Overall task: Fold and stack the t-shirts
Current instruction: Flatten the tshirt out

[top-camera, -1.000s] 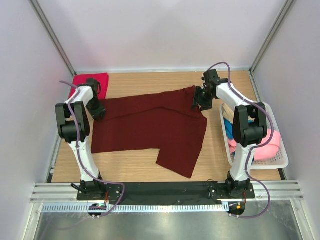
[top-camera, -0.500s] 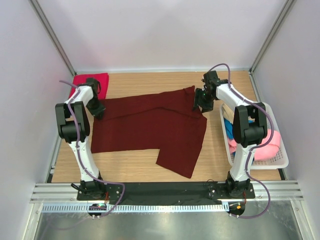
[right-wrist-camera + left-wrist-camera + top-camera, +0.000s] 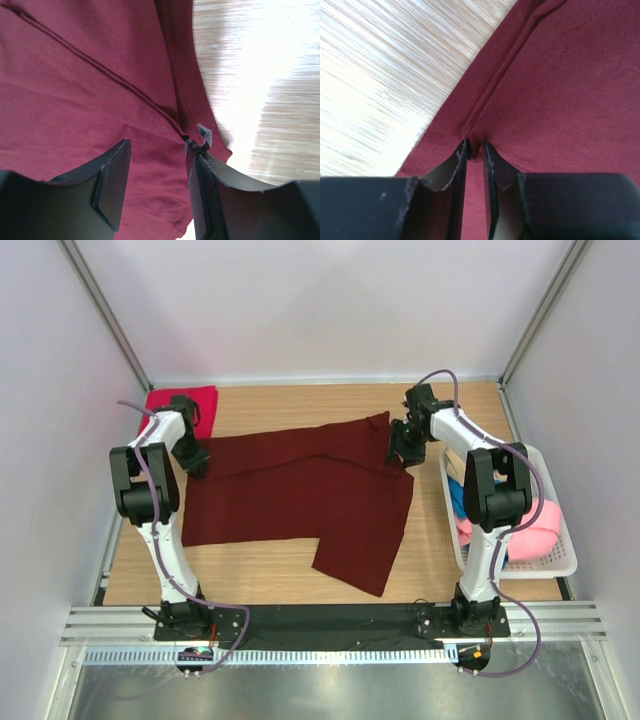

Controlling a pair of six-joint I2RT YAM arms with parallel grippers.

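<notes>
At the far left corner of the pale, wood-grained table we saw a bright crimson-red t-shirt, soft cloth folded into a flat rectangle. Just in front of it the left gripper was down on the left edge of the dark maroon t-shirt. That shirt lay spread across the middle of the table, mostly flat, with one part hanging toward the near edge.

From above we could not make out the left jaws. The left wrist view showed them: the two black fingers, their tips scuffed, were drawn almost together around a raised ridge of maroon cloth. The cloth was pinched just inside the double-stitched hem, with streaky bright wood beyond it.

On the right, the right gripper was at the maroon shirt's far right corner. Only its wrist view showed the jaws standing well apart over the cloth. One matt black finger was above smooth fabric, and the other was at the hem, where a small tab of cloth stuck up beside its tip. A seam ran diagonally between the fingers. Nothing was clamped there.

At the far right, seen only from overhead, stood a white slatted plastic basket. It held a rumpled pink cloth bundle and a strip of blue cloth.
</notes>
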